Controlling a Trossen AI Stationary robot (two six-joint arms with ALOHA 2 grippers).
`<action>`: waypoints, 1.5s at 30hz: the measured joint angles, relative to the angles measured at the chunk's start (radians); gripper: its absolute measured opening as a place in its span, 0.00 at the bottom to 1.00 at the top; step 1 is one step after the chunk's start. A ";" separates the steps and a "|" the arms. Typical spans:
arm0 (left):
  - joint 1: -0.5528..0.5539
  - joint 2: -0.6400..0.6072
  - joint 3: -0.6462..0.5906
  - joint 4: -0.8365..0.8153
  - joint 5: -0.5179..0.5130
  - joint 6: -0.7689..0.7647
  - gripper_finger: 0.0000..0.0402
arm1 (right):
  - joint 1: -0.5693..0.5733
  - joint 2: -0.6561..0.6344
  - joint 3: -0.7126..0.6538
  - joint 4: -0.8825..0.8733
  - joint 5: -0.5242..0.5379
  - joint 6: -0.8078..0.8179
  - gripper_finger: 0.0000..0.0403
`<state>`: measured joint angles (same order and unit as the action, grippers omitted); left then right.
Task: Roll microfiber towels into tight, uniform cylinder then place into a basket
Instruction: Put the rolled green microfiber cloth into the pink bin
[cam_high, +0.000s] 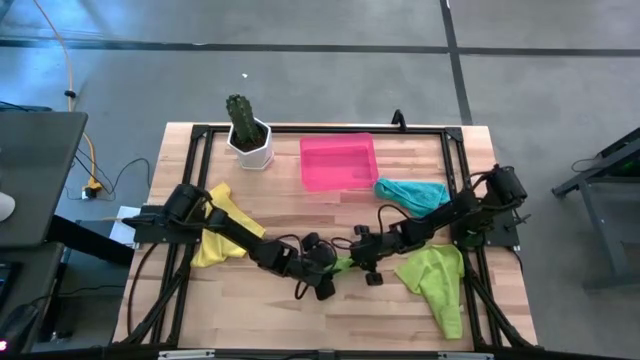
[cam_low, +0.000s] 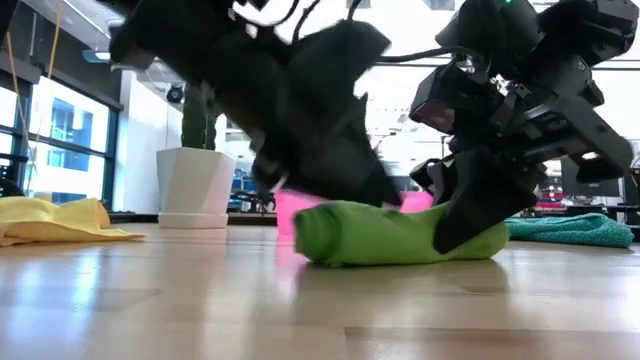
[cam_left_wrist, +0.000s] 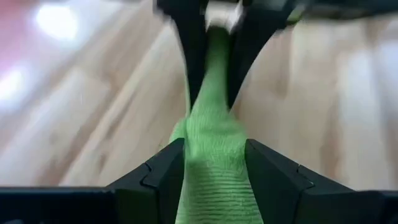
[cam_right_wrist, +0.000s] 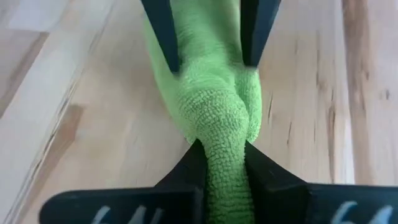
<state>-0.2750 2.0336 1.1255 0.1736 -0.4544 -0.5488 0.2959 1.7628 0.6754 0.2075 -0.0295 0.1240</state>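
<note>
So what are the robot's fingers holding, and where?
Only the right ones hold the rolled lime green towel: the right gripper pinches one end, and the left gripper has its fingers part open just above the roll.

No readable text, label, brand or sign is showing anywhere in these views. The only marks are pale strokes on the dark body of the right gripper (cam_right_wrist: 225, 155), just behind its two fingers in the right wrist view; they are looking like cut-off numerals or letters, but too little of them is showing to read.
</note>
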 joint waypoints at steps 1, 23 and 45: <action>0.004 -0.016 0.000 -0.008 -0.005 0.006 0.39 | -0.007 -0.019 0.000 -0.028 -0.016 -0.006 0.06; 0.030 -0.410 -0.001 -0.353 -0.003 0.100 0.39 | -0.381 -0.361 -0.004 -0.219 0.537 0.428 0.08; 0.008 -0.445 0.003 -0.472 -0.079 0.050 0.39 | -0.580 -0.006 0.394 -0.574 0.633 0.691 0.08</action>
<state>-0.2670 1.5883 1.1284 -0.2984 -0.5330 -0.4990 -0.2844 1.7563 1.0692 -0.3660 0.6030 0.8153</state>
